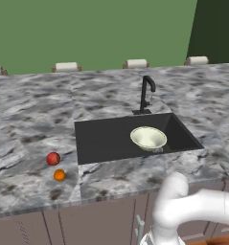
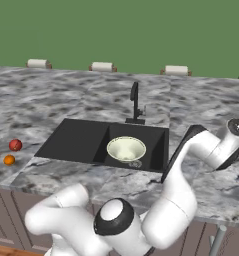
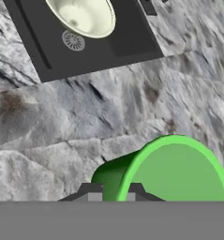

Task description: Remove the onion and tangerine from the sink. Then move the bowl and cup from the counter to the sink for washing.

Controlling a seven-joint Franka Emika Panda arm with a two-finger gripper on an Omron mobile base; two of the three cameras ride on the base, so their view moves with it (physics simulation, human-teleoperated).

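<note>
Cup [image 3: 174, 173] cut off at the bottom of the hand view, with just the bright green rim, the inside and a strip of outer wall to go on; base hidden. End effector [image 3: 112, 193] pressed together on the near wall of the cup, one dark tip on each side of the rim, fingers mostly hidden below the frame. Hard to tell from the right base view, the hand there turned away at the far right over the desk [image 1: 34, 110]. Counted: one cup, on the desk right of the sink [image 1: 101, 139]; one bowl [image 1: 148, 139], upright inside the sink at its right half, just beside the round drain [image 3: 73, 41]; one onion [image 1: 52, 158] and one tangerine [image 1: 59, 175], both out on the desk left of the sink, near each other and apart, the tangerine closer to the front edge; one faucet [image 1: 145, 93] behind the basin; four white rolls [image 1: 66, 67] along the back edge, the leftmost cropped. Left half of the sink bare and black; broad marble open between cup and sink rim.
</note>
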